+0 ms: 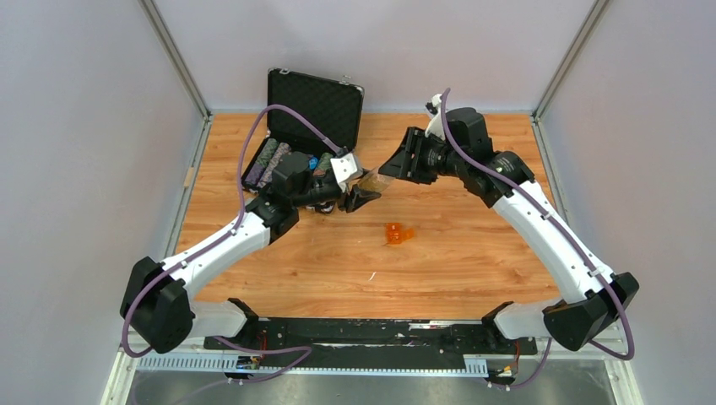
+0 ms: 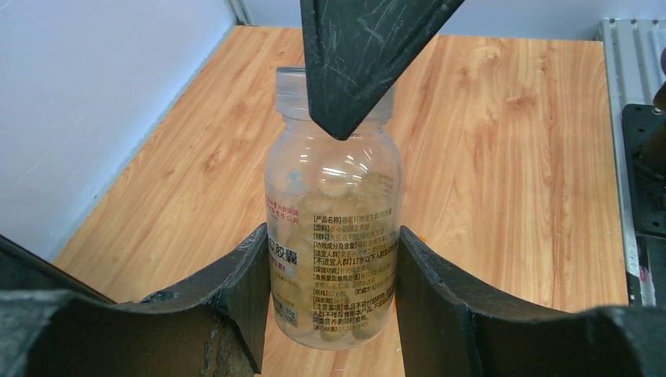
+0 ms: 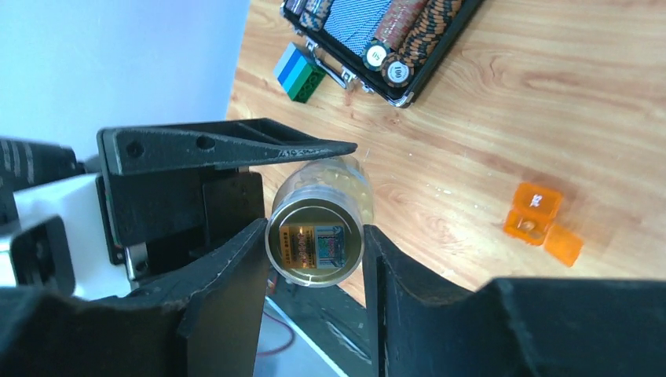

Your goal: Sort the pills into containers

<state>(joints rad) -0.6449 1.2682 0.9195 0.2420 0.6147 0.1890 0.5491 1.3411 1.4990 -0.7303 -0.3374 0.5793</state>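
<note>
The left pincer (image 2: 330, 251) is about half open and clamped on the lower body of a clear pill bottle (image 2: 334, 181), one finger pressing each side of the printed label. Pale yellowish capsules (image 2: 345, 192) show through the plastic. The right pincer (image 3: 314, 236) has closed in on the same bottle from the opposite side, and its two fingers touch the left and right of the bottle's round end, which carries a small shiny sticker. In the left wrist view one right finger (image 2: 353, 55) crosses the bottle's neck. Seen from above, the two arms meet over the far middle of the counter (image 1: 473, 270) with the bottle held between them, lifted off the wood. The container (image 1: 397, 234), a tiny orange translucent box, sits on the counter nearer the arm bases, well apart from both pincers, with one small orange flap (image 3: 564, 245) lying open beside it. A black case (image 1: 314, 101) stands open at the far left, a blue-green block (image 3: 298, 71) just beside it.
</note>
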